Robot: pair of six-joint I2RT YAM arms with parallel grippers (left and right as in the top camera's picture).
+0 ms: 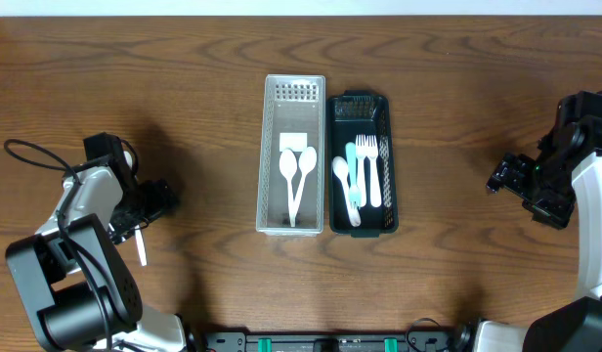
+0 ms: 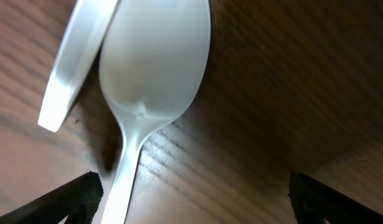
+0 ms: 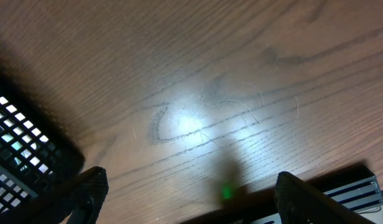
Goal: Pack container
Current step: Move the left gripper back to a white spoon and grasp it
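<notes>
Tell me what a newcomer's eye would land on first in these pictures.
Two trays sit side by side at the centre of the table: a white tray holding two spoons, and a dark tray with forks and other cutlery. In the left wrist view, a big white spoon fills the frame, lying between the open left jaws.

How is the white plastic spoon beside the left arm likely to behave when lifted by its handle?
The spoon looks thin moulded plastic, so probably very light and slightly bendy along its narrow handle. Its glossy surface may slip or pivot in the left pincer. The rounded bowl could let it rock on the table if nudged.
</notes>
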